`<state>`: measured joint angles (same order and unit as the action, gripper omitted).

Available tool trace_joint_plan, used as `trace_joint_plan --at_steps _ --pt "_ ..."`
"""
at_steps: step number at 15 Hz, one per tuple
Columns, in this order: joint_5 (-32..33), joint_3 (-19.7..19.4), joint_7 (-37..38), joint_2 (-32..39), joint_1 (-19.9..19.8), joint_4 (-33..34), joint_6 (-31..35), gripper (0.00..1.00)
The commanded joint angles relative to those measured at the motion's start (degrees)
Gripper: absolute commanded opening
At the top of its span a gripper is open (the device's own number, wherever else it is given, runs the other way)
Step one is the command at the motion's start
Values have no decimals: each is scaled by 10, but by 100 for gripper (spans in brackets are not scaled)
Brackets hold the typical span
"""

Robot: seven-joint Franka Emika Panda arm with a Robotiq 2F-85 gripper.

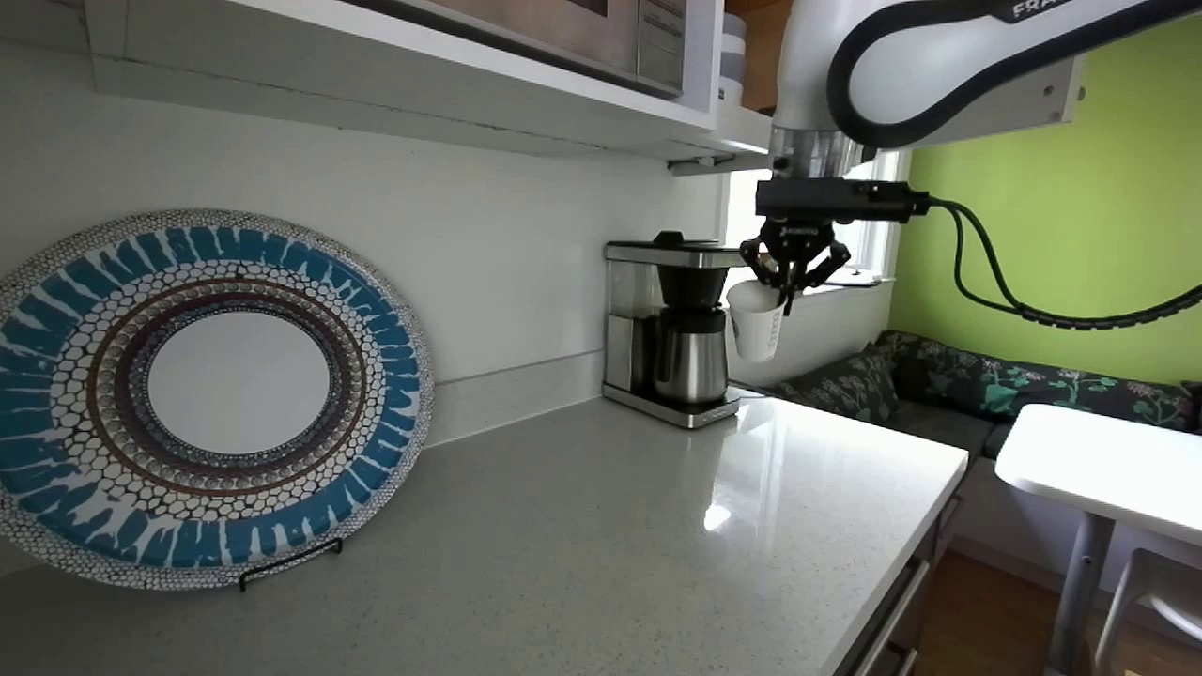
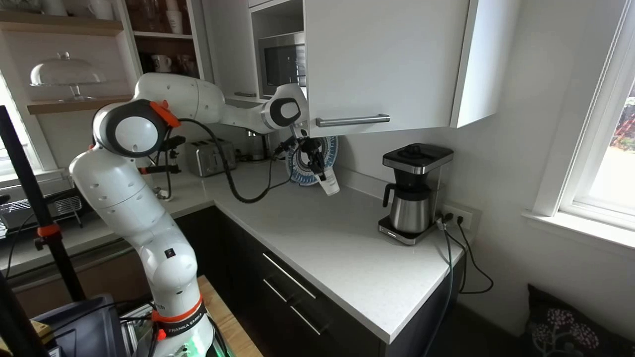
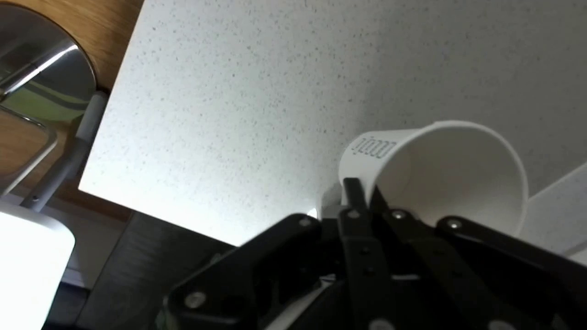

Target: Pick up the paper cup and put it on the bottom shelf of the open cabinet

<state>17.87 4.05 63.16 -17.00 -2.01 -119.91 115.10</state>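
The white paper cup (image 1: pixel 754 324) hangs tilted above the counter, in front of the coffee maker in an exterior view; it also shows in an exterior view (image 2: pixel 330 184). My gripper (image 1: pixel 787 299), also in an exterior view (image 2: pixel 321 173), is shut on the cup's wall at the rim. In the wrist view the gripper (image 3: pixel 364 195) has one finger outside and one inside the cup (image 3: pixel 458 174), whose mouth faces the camera. The open cabinet (image 1: pixel 761 58) shows a strip of brown inside, partly behind the arm. Its bottom shelf's top surface cannot be made out.
The white cabinet door (image 2: pixel 387 64) with a bar handle hides the cabinet inside. A coffee maker (image 2: pixel 416 193) stands on the counter (image 2: pixel 317 223). A microwave (image 2: pixel 283 64) and stacked dishes (image 1: pixel 732 56) are near the cabinet. A patterned plate (image 1: pixel 235 394) leans at the wall.
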Motion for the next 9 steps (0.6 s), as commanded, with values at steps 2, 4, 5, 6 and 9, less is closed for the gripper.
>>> trace_joint_plan --at_steps 2,4,5,6,9 --pt "2 6 -1 -9 -13 16 -3 3" --pt "3 5 -1 -11 -17 20 -3 3" --pt "3 5 -1 -10 -17 20 -3 3" --pt "4 5 -1 -9 -17 20 -3 3" --pt "7 5 6 -12 -19 22 0 1"
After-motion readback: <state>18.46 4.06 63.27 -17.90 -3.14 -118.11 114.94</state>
